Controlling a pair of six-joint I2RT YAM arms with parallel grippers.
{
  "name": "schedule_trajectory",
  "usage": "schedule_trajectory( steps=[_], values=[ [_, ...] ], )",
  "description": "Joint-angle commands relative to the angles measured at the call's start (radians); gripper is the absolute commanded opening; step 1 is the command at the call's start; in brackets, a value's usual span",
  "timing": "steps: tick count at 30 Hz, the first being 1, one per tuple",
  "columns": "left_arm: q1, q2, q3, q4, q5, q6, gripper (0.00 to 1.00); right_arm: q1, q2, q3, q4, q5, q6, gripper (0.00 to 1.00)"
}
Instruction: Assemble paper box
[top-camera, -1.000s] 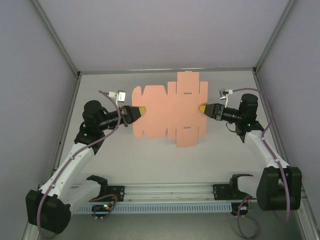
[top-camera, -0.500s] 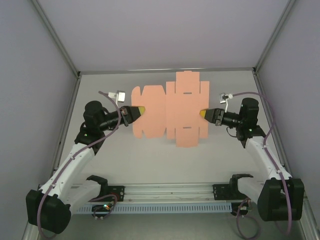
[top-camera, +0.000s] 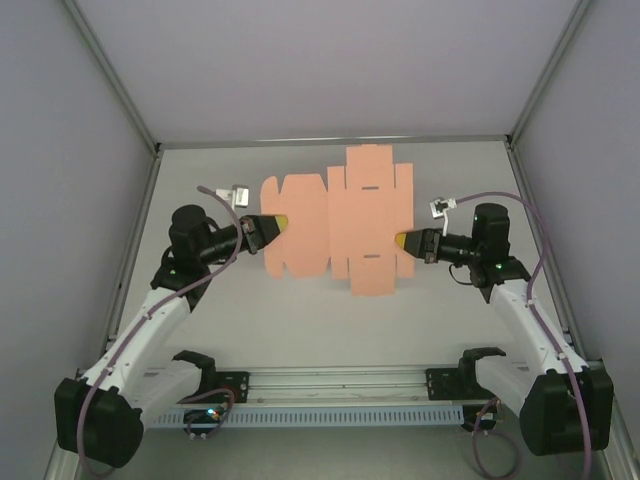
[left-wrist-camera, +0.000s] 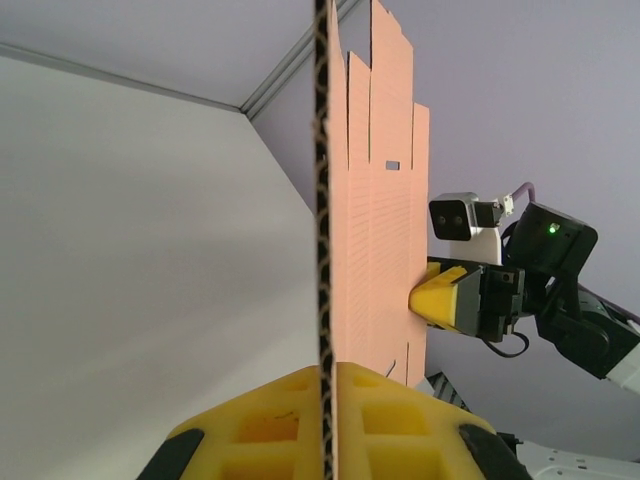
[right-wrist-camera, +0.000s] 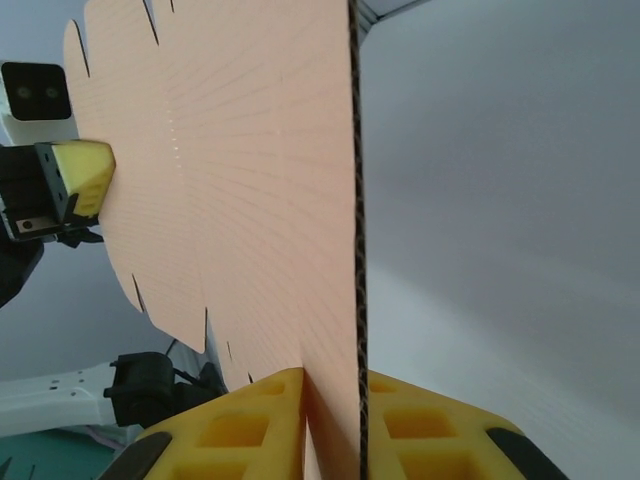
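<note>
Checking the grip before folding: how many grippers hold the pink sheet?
1. The left gripper clamps the flat paper box at its left edge; the right gripper is still closing on its right edge.

1. The table is a pale grey matt surface, walled at the far edge and both sides.
2. A metal rail lies along its near edge.
3. The flat paper box hangs over its far middle, raised off the surface.

No text, label, brand, number or sign can be read on anything in these three views.
</note>
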Motion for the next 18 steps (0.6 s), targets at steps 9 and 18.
schedule_trajectory(
  steps=[9, 18],
  values=[
    [0.024, -0.019, -0.007, -0.026, -0.099, 0.033, 0.0, 0.073, 0.008, 0.11, -0.279, 0.377, -0.126, 0.0],
    [-0.049, 0.014, -0.056, -0.05, -0.281, 0.087, 0.0, 0.402, 0.1, 0.321, -0.451, 0.887, -0.274, 0.0]
  ],
)
